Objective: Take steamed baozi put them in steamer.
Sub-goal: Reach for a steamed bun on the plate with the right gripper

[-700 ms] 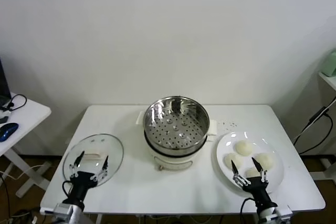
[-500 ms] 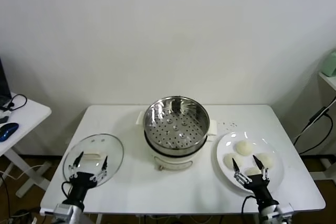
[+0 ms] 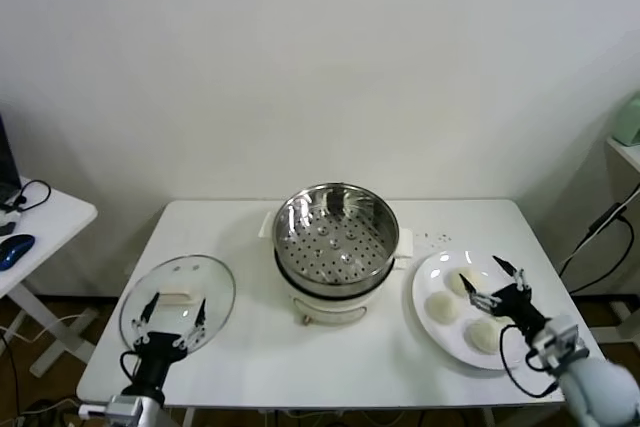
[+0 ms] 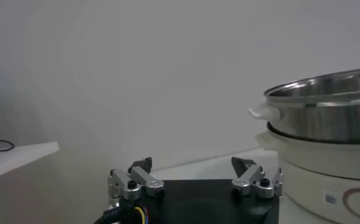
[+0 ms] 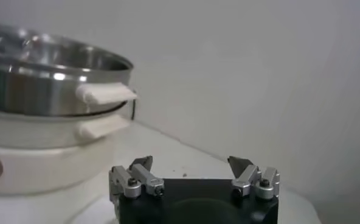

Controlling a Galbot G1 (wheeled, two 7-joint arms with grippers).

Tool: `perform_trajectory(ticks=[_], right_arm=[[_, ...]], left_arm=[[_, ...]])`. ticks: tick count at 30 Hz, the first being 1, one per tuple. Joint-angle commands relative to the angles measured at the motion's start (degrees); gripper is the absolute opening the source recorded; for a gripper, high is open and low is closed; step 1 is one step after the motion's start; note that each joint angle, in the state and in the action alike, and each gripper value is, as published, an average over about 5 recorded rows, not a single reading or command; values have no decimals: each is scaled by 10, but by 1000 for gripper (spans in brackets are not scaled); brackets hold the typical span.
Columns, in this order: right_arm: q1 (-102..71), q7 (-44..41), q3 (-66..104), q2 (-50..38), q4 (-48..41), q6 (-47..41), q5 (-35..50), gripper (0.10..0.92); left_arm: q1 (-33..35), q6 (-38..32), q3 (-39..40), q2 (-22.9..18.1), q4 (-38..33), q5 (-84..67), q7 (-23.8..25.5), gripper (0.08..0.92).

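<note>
Right gripper (image 3: 494, 283) hung wide, holding nothing, over the plate (image 3: 430, 279) of baozi (image 3: 442, 307) beside the empty steamer (image 3: 336, 232), left gripper (image 3: 173, 310) wide by the lid (image 3: 180, 277); an off-centre descent might squash or shove a bun.

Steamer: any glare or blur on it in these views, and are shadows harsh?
Head view: steamer sharp, bright glints on its steel rim and perforated tray, soft shadows on the table. Left wrist view: the steamer's wall shows pale streaky reflections. Right wrist view: the pot looks soft, with small highlights.
</note>
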Motion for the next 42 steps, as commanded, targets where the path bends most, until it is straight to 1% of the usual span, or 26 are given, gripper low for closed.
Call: perform_trajectory(ticks=[1,3,5,8,11,13,17,22,30,42], right_arm=[[291,-252,-242,-201,-149,-24,-58,823],[395,-285,-360,-219,-173,-23,-63,823],[518,-305,-513,-232,-189,-18,-67,823],[681,-323,-720,-229,-212,-5,-70,823],[772,-334,-836,-201,-234,3,-78,823],[802,-339,-870,-177,-252,8,-95,823],[814,-344,-900,-137,-282,11,-109,823],[785,-339,-908,-107,-303,9,-117,823],[712,-310,-851,-81,-321,4,-140,823],[669,-281,-774,-29,-369,18,-159,823]], left_arm=[[5,-12,10,6,0,-23,-15,823],[5,-12,10,7,0,-27,-15,823],[6,-13,10,9,2,-29,-13,823],[7,-13,9,11,4,-32,-12,823],[6,-12,9,11,5,-34,-11,823],[4,-11,8,10,7,-35,-11,823],[1,-9,6,8,9,-38,-12,823],[1,-4,2,10,8,-44,-12,823],[-1,4,-3,9,9,-47,-11,823],[-5,6,-2,7,12,-43,-11,823]])
